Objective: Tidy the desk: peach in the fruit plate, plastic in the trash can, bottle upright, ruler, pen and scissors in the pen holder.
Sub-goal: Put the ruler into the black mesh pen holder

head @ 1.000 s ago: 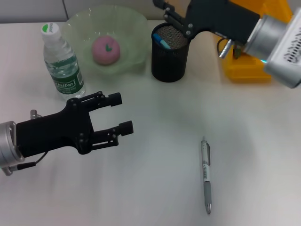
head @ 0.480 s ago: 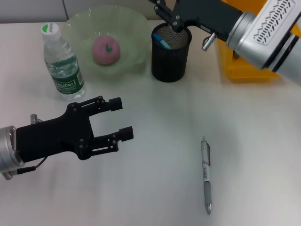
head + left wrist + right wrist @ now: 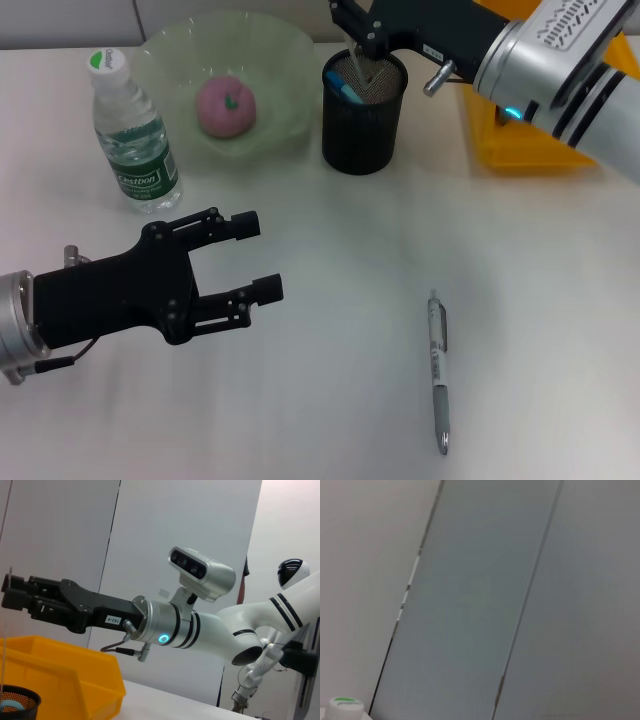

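My right gripper (image 3: 358, 32) hovers right over the black mesh pen holder (image 3: 362, 125) and is shut on a thin clear ruler (image 3: 357, 66) that hangs down into the holder. The left wrist view shows this gripper (image 3: 11, 593) with the ruler's edge (image 3: 4, 655) below it. A blue item (image 3: 340, 88) sits inside the holder. A silver pen (image 3: 438, 372) lies on the table at the front right. The peach (image 3: 226, 105) lies in the green fruit plate (image 3: 285, 60). The bottle (image 3: 130, 135) stands upright. My left gripper (image 3: 257, 256) is open and empty, in front of the bottle.
A yellow bin (image 3: 530, 140) stands at the back right beside the pen holder, partly behind my right arm. The bottle's green-and-white cap (image 3: 342, 705) shows in the right wrist view. No scissors or plastic show.
My right arm has swung left and turned at the wrist, bringing the gripper and ruler over the pen holder's mouth. The left arm has barely moved.
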